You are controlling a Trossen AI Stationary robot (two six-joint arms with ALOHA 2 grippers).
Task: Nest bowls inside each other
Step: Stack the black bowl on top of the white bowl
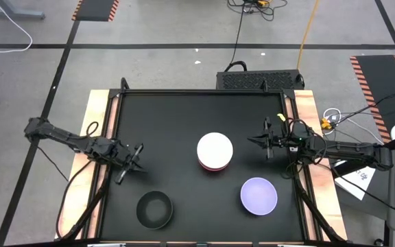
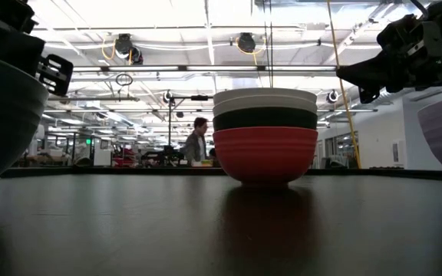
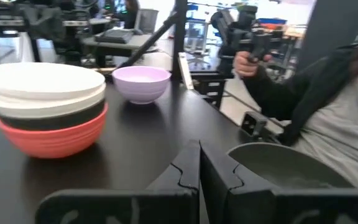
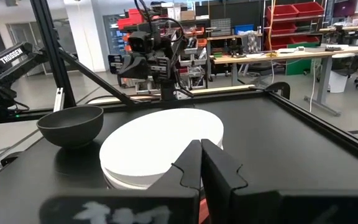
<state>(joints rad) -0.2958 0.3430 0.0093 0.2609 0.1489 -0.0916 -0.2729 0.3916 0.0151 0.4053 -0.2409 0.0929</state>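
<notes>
While both grippers hover with jaws together, a bowl stack (image 1: 214,151) sits mid-table (image 1: 170,116). Left gripper (image 1: 136,159) and right gripper (image 1: 260,140) flank it. A black bowl (image 1: 154,208) and lavender bowl (image 1: 258,195) sit apart near the front edge.

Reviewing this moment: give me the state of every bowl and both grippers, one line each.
Stack of bowls: upright, nested; red at the bottom, black above it, white on top.
Lavender bowl: upright, alone on the table, not nested.
Black bowl: upright, alone on the table, not nested.
Left gripper: shut, empty, left of the stack.
Right gripper: shut, empty, right of the stack.
</notes>
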